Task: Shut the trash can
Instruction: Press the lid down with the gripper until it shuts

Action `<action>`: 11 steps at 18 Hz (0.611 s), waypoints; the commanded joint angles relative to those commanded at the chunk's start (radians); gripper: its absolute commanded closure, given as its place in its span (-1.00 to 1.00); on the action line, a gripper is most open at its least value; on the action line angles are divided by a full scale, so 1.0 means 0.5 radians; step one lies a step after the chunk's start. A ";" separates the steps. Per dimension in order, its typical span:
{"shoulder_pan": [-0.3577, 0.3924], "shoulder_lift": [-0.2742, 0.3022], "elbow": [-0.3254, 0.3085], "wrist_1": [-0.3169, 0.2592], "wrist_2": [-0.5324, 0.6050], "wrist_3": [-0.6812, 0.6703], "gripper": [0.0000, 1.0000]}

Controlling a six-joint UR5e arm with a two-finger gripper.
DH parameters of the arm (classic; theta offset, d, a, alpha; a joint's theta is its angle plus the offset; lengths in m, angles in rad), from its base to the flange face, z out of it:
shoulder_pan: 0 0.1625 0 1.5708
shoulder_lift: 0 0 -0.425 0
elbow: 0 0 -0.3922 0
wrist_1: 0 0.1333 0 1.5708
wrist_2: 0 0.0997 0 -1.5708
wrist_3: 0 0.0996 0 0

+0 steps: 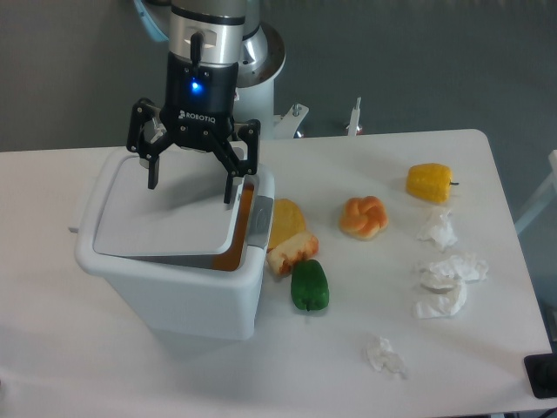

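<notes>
The trash can (178, 283) stands at the left of the worktop (348, 366), its lid (165, 218) tilted down inside the rim, not yet flat. Directly above the lid's far edge, at 12 o'clock, hangs the claw (192, 185), fingers spread, gripping nothing.

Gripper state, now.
Gripper: open, holding nothing, fingers spread over the trash can lid.

Robot lab setup: arm base (248, 52) bolted at 12 o'clock behind a plain white table (348, 348), grey backdrop, toy food props laid out.
</notes>
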 joint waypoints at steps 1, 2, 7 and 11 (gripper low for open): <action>0.000 0.000 -0.003 0.000 0.000 0.000 -1.00; 0.000 0.000 -0.003 0.000 0.000 0.000 -1.00; 0.003 -0.009 -0.046 0.000 0.000 -0.021 -1.00; 0.003 -0.012 -0.052 -0.003 -0.009 -0.034 -1.00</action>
